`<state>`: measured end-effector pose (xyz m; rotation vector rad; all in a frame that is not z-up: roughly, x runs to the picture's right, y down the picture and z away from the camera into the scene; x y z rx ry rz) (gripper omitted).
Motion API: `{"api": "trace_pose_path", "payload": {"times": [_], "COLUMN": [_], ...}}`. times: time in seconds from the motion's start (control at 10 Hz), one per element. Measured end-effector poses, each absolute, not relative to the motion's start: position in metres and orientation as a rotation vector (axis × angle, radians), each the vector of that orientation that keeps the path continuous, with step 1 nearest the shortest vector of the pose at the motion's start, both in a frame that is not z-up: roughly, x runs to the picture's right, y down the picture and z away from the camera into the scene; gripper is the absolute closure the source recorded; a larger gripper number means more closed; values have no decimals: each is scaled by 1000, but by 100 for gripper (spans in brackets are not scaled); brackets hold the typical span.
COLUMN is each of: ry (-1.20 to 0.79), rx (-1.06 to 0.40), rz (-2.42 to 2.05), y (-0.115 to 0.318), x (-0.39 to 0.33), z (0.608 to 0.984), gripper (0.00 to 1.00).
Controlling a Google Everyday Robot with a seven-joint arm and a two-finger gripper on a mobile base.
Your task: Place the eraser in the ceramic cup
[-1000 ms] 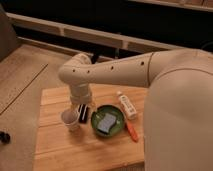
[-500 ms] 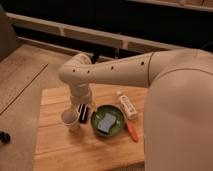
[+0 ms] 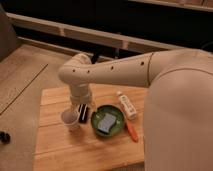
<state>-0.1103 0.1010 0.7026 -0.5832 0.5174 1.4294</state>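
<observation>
The white ceramic cup stands on the wooden table, left of the green bowl. The eraser, a small black block with a lighter stripe, is just right of the cup's rim, between the cup and the bowl. My gripper reaches straight down from the white arm and hovers well above the table. Whether the eraser rests on the table or hangs from the gripper cannot be made out.
A green bowl holds a grey-blue square pad. An orange pen-like stick lies right of the bowl, and a white tube lies behind it. The robot's large white body fills the right side.
</observation>
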Motion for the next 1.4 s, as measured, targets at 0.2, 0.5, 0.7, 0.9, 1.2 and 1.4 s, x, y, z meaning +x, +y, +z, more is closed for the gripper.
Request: {"api": "trace_pose_path", "payload": {"times": [0.2,0.5,0.7,0.9,1.2,1.4], "ry": [480,369,350,349,352,376], "rx": [-529,-349,-298,-299,-297,-342], "rz": [1445,1650,1744,1753,1752,1743], "y": [83,17,4,4,4,17], "x": [-124,-123,-114,-117,-116,-118], "z": [710,754,765,764,765,781], "gripper": [35,35,35,35,35,35]}}
